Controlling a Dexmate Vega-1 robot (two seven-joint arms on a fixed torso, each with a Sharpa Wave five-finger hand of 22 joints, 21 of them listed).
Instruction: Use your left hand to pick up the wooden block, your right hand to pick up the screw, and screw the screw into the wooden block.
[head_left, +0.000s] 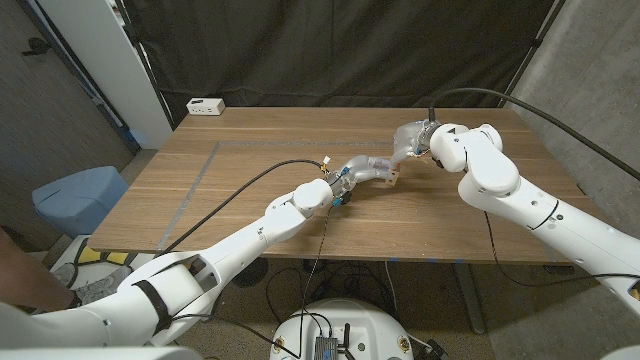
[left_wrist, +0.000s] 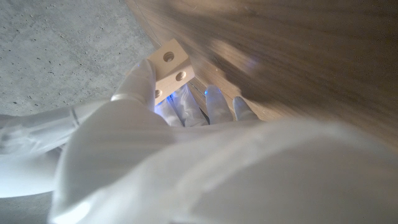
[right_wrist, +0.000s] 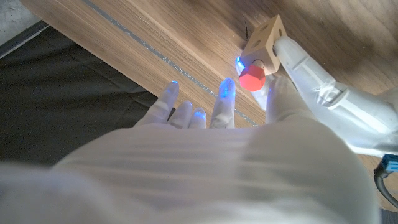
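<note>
A robot lab or test bay. A wooden table (head_left: 300, 190) stands on a concrete floor (head_left: 60, 120) before black curtains (head_left: 330, 45), with cables (head_left: 560, 130) trailing and a white power strip (head_left: 205, 106) on the table.

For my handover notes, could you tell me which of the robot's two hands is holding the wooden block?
The left hand holds the wooden block, its fingers clasping it. The right hand has fingers spread beside the red-headed screw in the block.

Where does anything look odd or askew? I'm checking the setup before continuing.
Nothing stands out. The left hand holds the pale wooden block with round holes above the table, and the red-headed screw sits at one face, by the right hand.
</note>
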